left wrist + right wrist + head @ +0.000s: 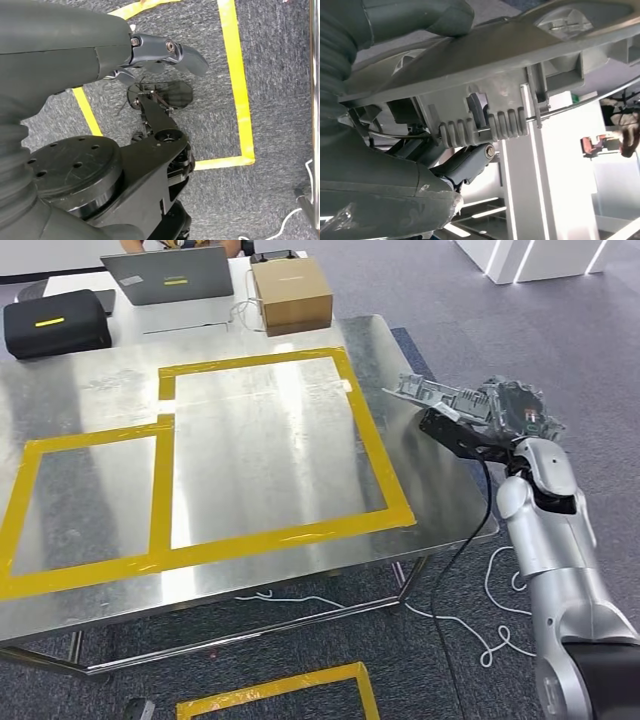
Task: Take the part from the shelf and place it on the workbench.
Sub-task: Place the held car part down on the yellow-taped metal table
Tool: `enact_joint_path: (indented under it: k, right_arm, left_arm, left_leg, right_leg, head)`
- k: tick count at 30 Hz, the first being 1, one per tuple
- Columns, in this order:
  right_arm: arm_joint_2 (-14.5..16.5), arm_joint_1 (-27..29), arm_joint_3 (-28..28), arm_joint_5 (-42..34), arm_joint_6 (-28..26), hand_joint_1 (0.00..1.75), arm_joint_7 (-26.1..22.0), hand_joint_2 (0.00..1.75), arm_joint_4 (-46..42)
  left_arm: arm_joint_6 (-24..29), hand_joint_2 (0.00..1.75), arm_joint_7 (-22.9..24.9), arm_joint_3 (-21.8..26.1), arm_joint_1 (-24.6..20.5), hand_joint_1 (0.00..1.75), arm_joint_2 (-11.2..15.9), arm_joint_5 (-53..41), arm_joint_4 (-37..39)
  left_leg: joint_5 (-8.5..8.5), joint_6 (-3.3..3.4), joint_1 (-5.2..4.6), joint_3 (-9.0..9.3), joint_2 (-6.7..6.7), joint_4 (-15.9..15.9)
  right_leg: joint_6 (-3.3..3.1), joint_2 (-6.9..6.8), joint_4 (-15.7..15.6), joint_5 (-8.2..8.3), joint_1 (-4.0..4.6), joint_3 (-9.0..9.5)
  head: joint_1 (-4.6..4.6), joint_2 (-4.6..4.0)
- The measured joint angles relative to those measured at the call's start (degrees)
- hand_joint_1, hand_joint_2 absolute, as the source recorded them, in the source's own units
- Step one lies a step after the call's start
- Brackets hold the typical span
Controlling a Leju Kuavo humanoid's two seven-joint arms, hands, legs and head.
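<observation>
Holding the grey plastic part [453,400], the right hand [483,435] has its fingers wrapped around it, up in the air by the right end of the shiny metal workbench [90,375]. The part is not touching the workbench. The left hand [158,52] hangs over the carpet, fingers apart, holding nothing.

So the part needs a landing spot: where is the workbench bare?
Bare steel fills both yellow tape frames on the workbench; the larger lies nearest the right hand holding the part. The far edge is crowded: laptop, cardboard box, black case.
</observation>
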Motion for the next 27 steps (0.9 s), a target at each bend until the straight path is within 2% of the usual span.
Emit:
enact_joint_path:
  k: [3,10,14,27]
  right_arm:
    - [1.61,-1.76,2.07,1.09,0.70,1.75,-0.04,1.75,1.58]
    - [8.17,-5.01,9.40,2.18,2.87,1.75,-1.34,1.75,4.87]
    - [10.70,-6.43,12.18,1.41,3.44,1.75,-0.93,1.75,6.53]
    - [12.87,-7.86,15.26,1.57,3.47,1.75,-1.42,1.75,9.63]
  left_arm:
    - [-0.05,1.75,-0.20,-0.01,-0.04,0.00,0.00,-0.29,0.00]
    - [-0.44,1.75,-1.55,-0.11,-0.36,0.00,0.00,-1.43,0.00]
    - [-0.88,1.75,-2.22,-0.16,-0.60,0.00,-0.01,-1.63,0.00]
    - [-0.78,1.75,-2.04,-0.16,-0.59,0.00,0.07,-1.63,0.02]
  left_leg:
    - [0.03,-0.05,0.00,-0.01,0.01,0.00]
    - [0.08,-0.14,0.06,-0.03,0.21,-0.01]
    - [0.11,-0.18,0.15,-0.05,0.14,-0.02]
    - [0.14,-0.22,0.15,-0.05,0.14,-0.02]
  right_leg:
    - [-0.01,0.02,0.03,0.01,0.00,-0.05]
    - [-0.16,0.26,0.17,0.06,0.04,-0.31]
    - [-0.22,0.14,0.18,0.03,0.12,-0.27]
    - [-0.30,0.16,0.17,0.09,0.13,-0.29]
  head:
    - [-0.01,0.00]
    - [-0.04,0.00]
    - [-0.02,0.00]
    - [-0.02,0.00]
